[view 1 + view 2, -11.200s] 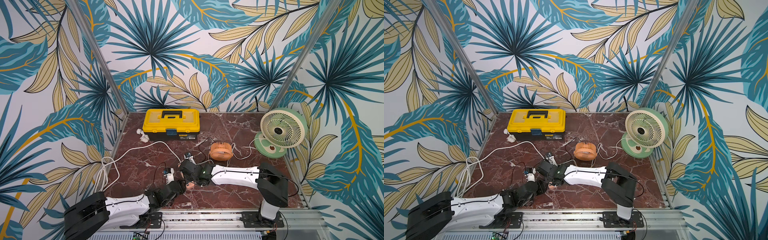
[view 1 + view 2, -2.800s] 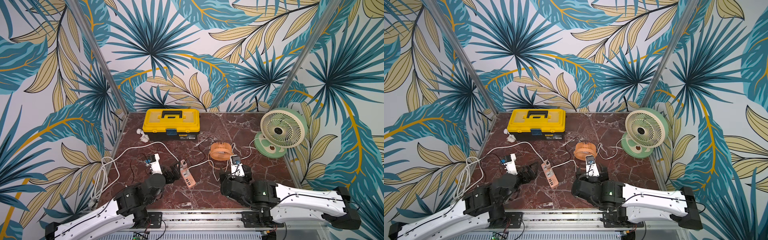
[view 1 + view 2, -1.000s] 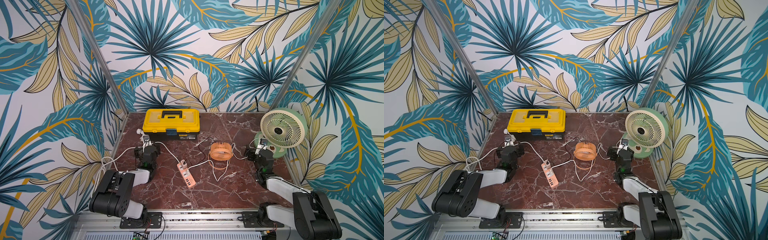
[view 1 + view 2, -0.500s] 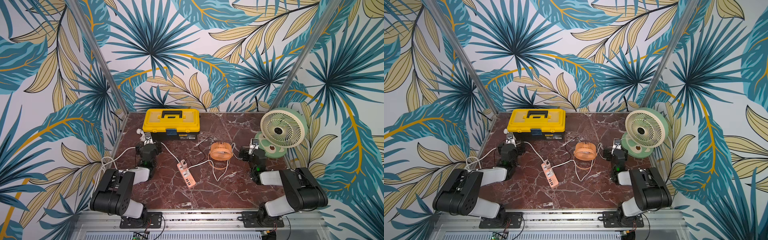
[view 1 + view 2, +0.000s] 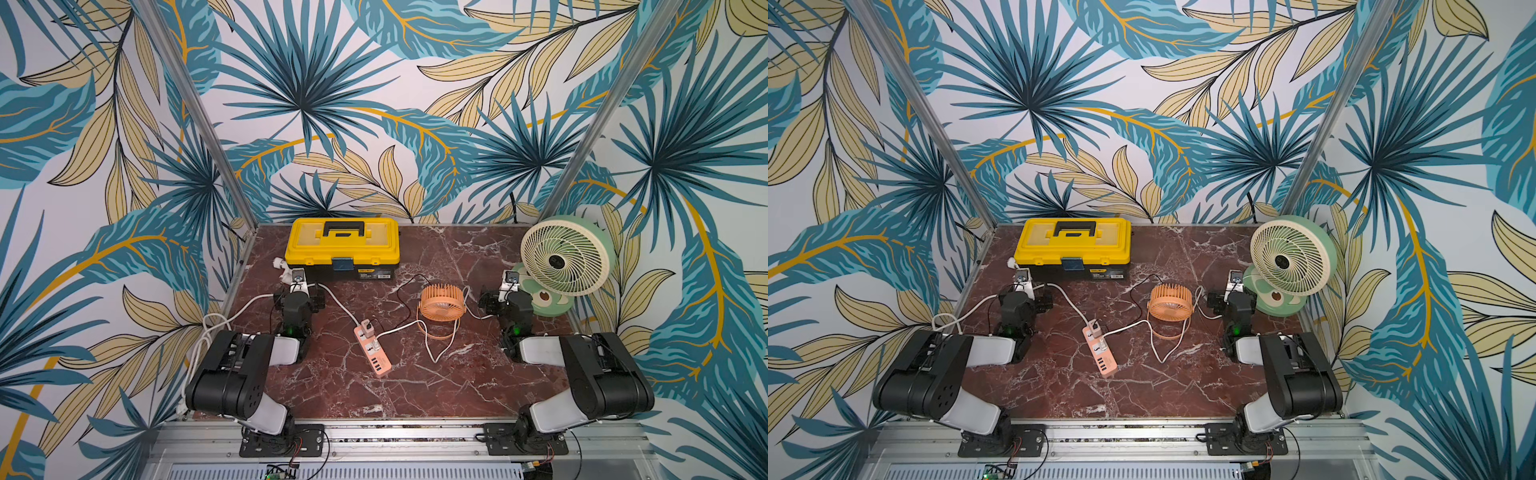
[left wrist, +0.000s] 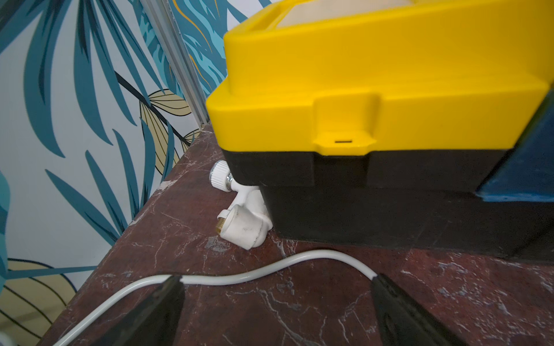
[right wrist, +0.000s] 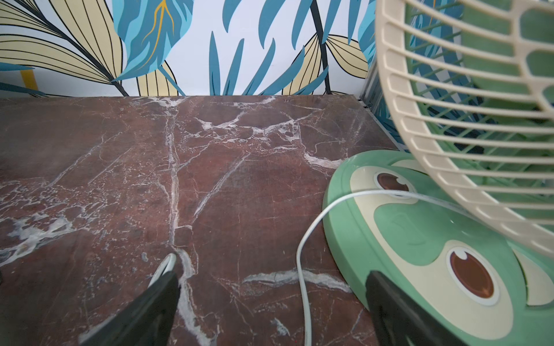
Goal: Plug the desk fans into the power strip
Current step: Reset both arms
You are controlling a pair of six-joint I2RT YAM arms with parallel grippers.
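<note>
Power strip (image 5: 377, 360): salmon-orange bar, white face, USB row, thick white cord (image 5: 338, 302).

There are two fans, an orange fan (image 5: 441, 301) and a green fan (image 5: 567, 255). One power strip (image 5: 372, 351), one yellow toolbox (image 5: 343, 245) and one white fitting (image 6: 242, 224) lie nearby.

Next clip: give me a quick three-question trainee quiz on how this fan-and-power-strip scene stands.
1. True or false: the left gripper and right gripper both stand open, holding nothing.
2. What shows in the right wrist view? A yellow toolbox; B green fan; C orange fan.
3. Fill in: the power strip has a thick ____ cord.
Key: 1 true; 2 B; 3 white.
</note>
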